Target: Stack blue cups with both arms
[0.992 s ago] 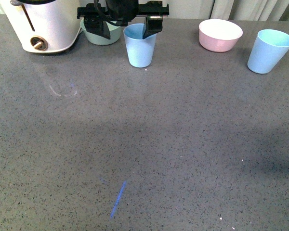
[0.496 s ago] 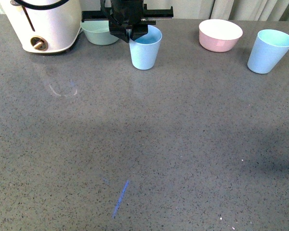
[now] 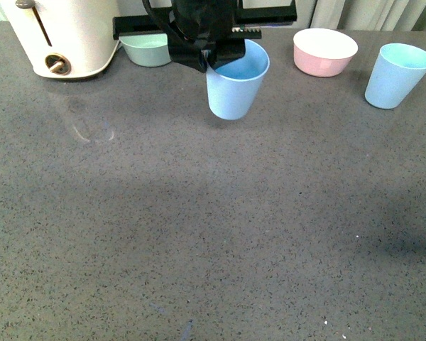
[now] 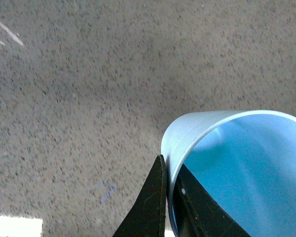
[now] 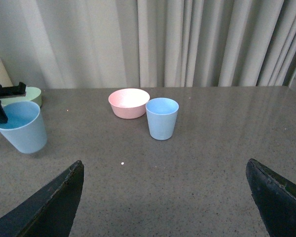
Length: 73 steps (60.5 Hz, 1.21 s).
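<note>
My left gripper point(image 3: 211, 60) is shut on the rim of one blue cup point(image 3: 236, 89), which hangs tilted a little above the grey counter at the back middle. The left wrist view shows the cup's wall point(image 4: 187, 136) pinched between the two black fingers point(image 4: 150, 202), one outside and one inside. The other blue cup point(image 3: 397, 74) stands upright at the far right; the right wrist view shows it point(image 5: 162, 117) ahead. My right gripper point(image 5: 165, 197) is open, well short of that cup, with nothing between its fingers. It does not show in the front view.
A pink bowl point(image 3: 324, 51) with a white inside sits between the two cups. A green bowl point(image 3: 145, 50) and a white appliance point(image 3: 64, 35) stand at the back left. Curtains point(image 5: 187, 39) hang behind the counter's far edge.
The left gripper closed on the cup's rim, lifted it off the counter and carried it to the right and nearer to me. The far right cup has not moved.
</note>
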Tool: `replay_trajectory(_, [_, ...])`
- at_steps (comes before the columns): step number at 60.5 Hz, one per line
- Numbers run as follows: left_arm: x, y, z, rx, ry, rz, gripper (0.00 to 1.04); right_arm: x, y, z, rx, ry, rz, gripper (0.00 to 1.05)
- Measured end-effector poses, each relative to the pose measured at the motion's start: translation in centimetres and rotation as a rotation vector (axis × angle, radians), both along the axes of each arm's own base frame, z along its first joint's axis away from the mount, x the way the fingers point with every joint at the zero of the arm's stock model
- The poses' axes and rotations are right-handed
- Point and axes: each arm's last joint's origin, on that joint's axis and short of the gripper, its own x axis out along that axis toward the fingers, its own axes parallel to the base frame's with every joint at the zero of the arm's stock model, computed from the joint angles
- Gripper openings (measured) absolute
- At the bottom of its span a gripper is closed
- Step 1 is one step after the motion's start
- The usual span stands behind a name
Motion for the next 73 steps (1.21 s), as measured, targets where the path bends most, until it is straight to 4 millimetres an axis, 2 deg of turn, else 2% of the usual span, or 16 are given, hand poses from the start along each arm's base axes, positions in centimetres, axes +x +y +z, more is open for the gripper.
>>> replay_trajectory(8, [-2.5,-0.8,-1.1,-0.017,0.049,-0.016,0.02,0.0,0.0,0.0,0.000,0.000,0.000,0.96])
replay_trajectory(18, [-3.7,-2.0,-1.8,-0.039,0.071,-0.045,0.02,0.0,0.0,0.0,0.000,0.000,0.000,0.96])
replay_trajectory(31, [-4.0,-3.4,-1.4,-0.068,0.085,-0.058,0.02,0.0,0.0,0.0,0.000,0.000,0.000,0.96])
replay_trajectory(44, [-3.9,-5.1,-2.6,-0.096,0.118,-0.074,0.02,0.0,0.0,0.0,0.000,0.000,0.000,0.96])
replay_trajectory(68, [-4.0,-5.4,-3.7,-0.102,0.133,-0.082,0.02,0.0,0.0,0.0,0.000,0.000,0.000,0.96])
replay_trajectory(73, [-4.2,-5.4,-4.1,-0.096,0.142,-0.083,0.12,0.0,0.0,0.0,0.000,0.000,0.000,0.96])
